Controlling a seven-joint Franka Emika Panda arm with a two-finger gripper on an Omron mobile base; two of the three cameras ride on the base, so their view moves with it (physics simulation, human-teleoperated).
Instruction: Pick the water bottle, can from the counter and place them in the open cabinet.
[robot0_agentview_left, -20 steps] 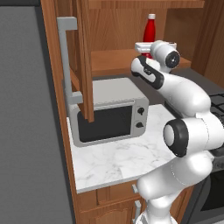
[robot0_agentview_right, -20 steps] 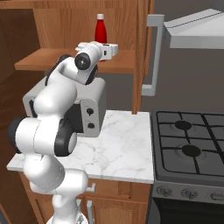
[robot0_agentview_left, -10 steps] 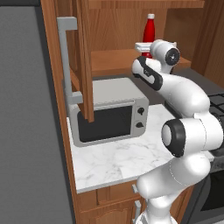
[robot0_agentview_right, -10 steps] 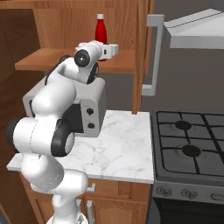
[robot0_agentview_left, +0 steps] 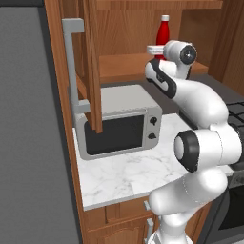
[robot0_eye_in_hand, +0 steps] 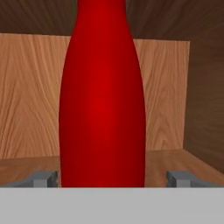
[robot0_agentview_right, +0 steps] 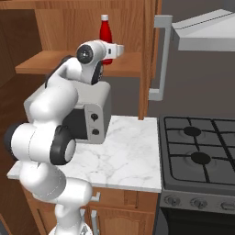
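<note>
End effector still open around water bottle

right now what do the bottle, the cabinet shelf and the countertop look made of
Water bottle: glossy red, likely painted metal or hard plastic, judging by the soft sheen down its body; white cap.
Cabinet shelf: brown wood, visible grain, matte.
Countertop: white marble look, grey veining, smooth.

Pincer not yet gripping water bottle, fingers now wide apart w/ gaps either side.
</note>
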